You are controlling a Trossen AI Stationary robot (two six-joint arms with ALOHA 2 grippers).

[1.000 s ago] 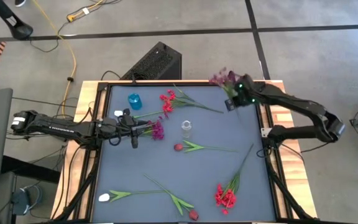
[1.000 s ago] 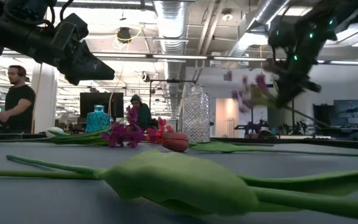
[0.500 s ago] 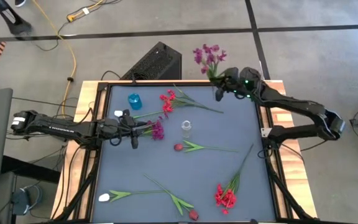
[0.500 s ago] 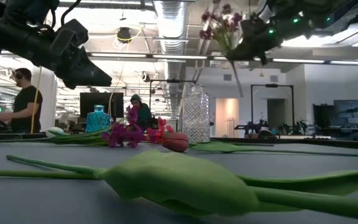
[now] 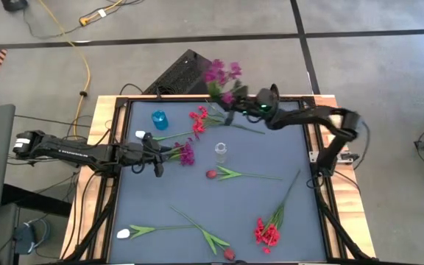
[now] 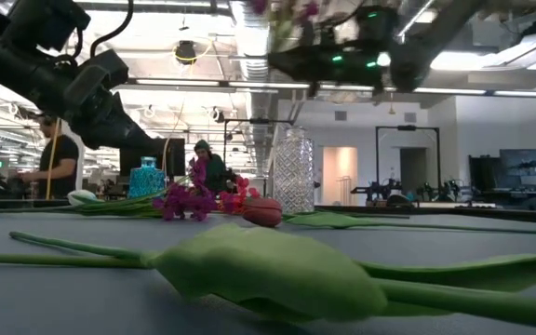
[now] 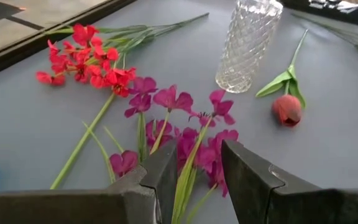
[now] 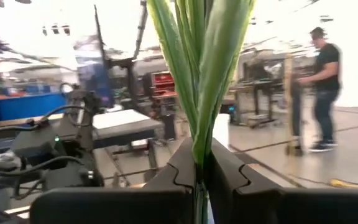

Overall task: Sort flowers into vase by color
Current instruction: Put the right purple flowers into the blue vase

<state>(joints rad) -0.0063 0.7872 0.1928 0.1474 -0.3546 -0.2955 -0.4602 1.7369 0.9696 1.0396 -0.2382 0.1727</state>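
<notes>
My right gripper (image 5: 240,107) is above the table's far edge, shut on a bunch of purple flowers (image 5: 223,73) whose blooms reach the top of the low view (image 6: 287,9). My left gripper (image 7: 197,165) is open and hovers over a second purple bunch (image 5: 186,153) that lies flat on the table. Its fingers stand on either side of that bunch's green stems (image 7: 188,180) without touching them. A clear glass vase (image 5: 220,152) stands mid-table, and a small blue vase (image 5: 159,119) stands near the far left corner. My right gripper pinches the bunch's green stems and leaves (image 8: 199,146) between its two fingers (image 8: 182,165). It comes roughly level from the table's right, with the fingers across the stems. The bunch is lifted clear, and its leaves and blooms stand up above the gripper.
A red cluster (image 5: 199,119) lies by the far edge and a red tulip (image 5: 211,174) beside the glass vase. Another red cluster (image 5: 267,234) lies near the front right. A white bud (image 5: 124,233) and a red bud (image 5: 229,254) lie by the near edge. People stand in the room behind.
My right gripper has swung from the far right corner leftward along the table's far edge, its arm reaching out. It has carried the purple bunch with it, and the bunch has turned from hanging sideways to blooms-up.
</notes>
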